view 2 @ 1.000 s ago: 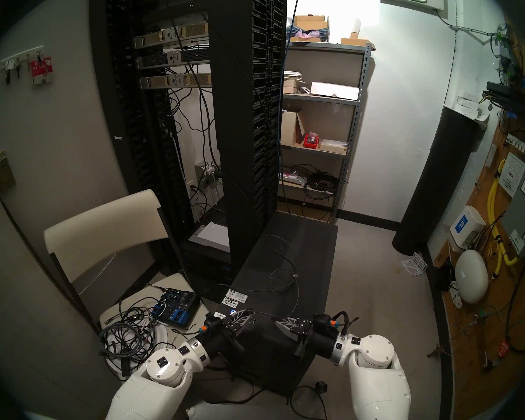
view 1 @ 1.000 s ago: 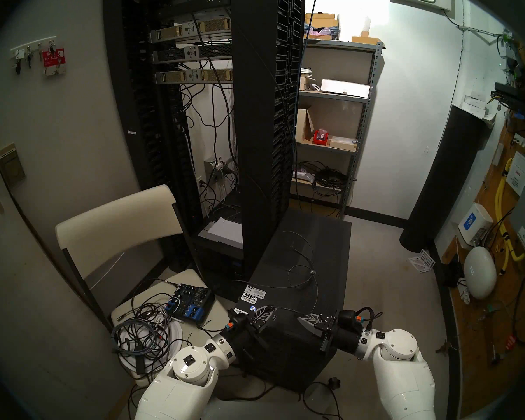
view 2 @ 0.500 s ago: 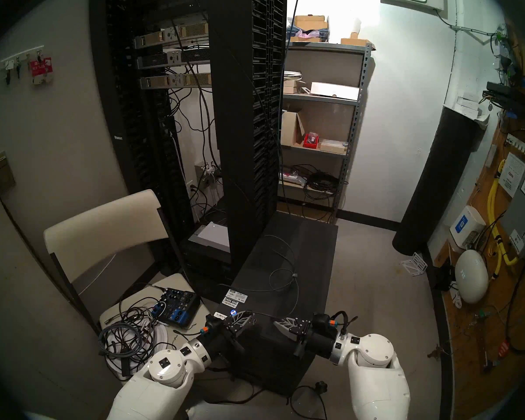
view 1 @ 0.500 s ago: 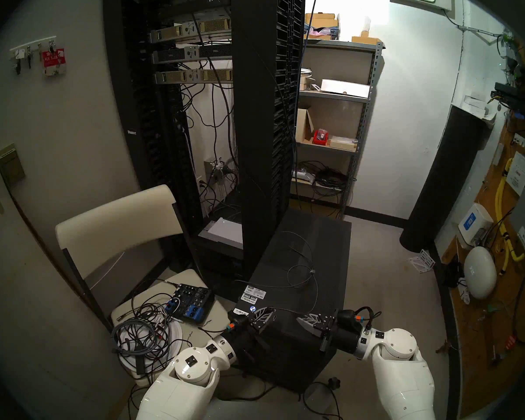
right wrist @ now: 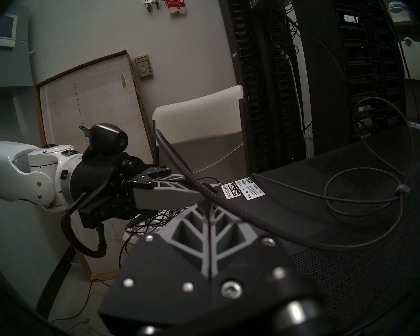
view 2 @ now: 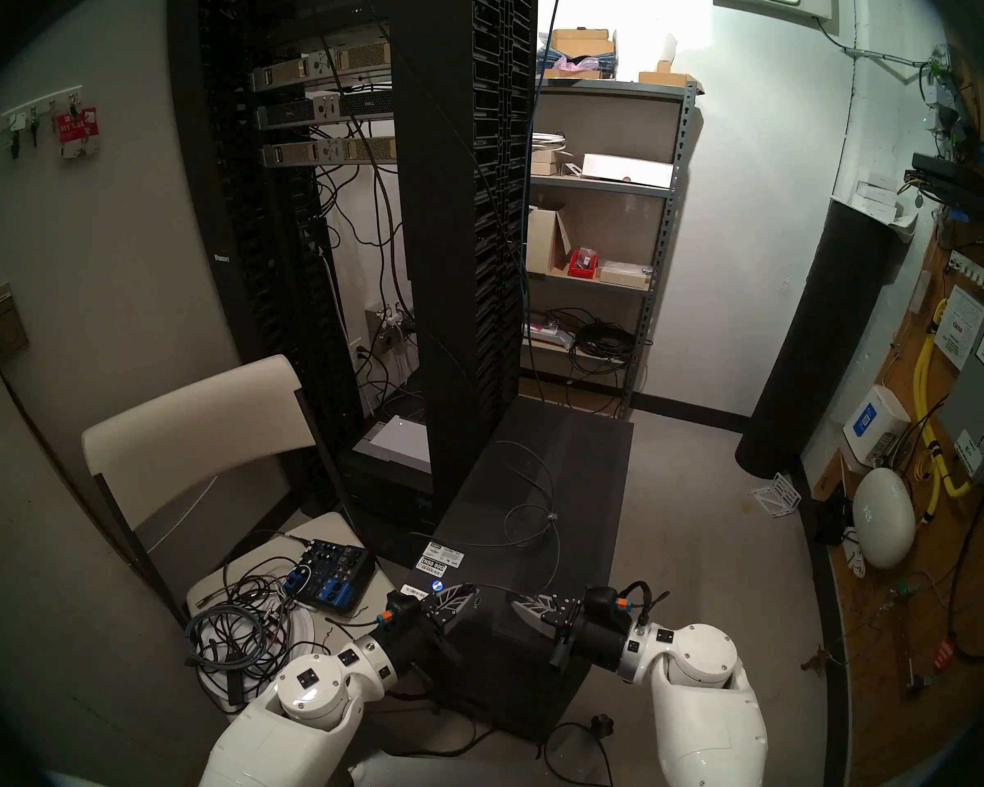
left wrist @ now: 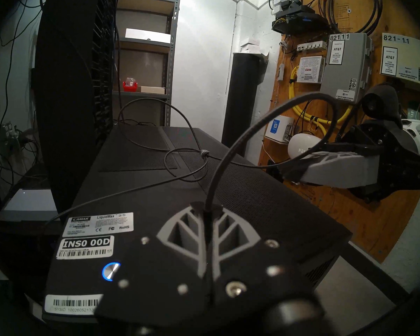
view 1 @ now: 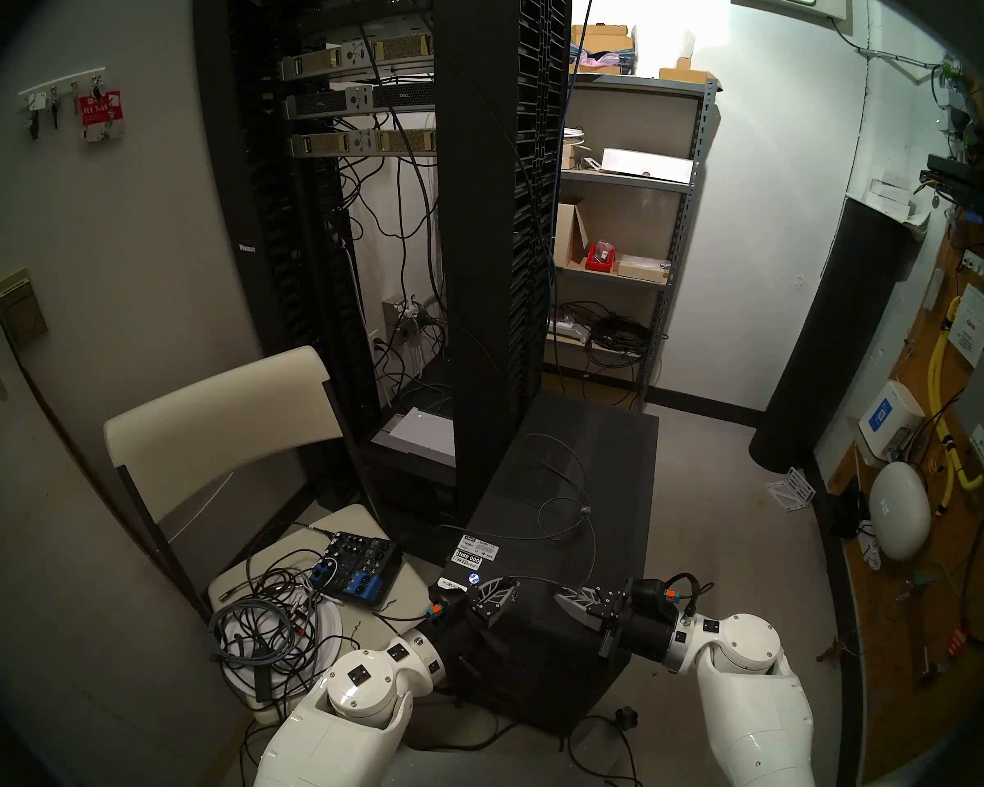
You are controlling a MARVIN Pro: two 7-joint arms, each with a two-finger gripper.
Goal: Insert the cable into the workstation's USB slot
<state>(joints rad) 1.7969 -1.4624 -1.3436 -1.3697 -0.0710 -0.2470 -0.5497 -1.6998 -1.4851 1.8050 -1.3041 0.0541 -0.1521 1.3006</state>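
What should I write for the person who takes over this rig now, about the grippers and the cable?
Left gripper: shut on the cable, just past the blue-lit button.
Right gripper: shut on the same cable, facing the left one; a short arc of wire rises between them.
The rest of the cable lies in loops on top of the workstation.
Done: cable picked up and brought to the front edge.
Left: the plug is hidden from every view. The USB slot sits between the two grippers, too small to tell whether it is filled; insertion is probably not yet done.
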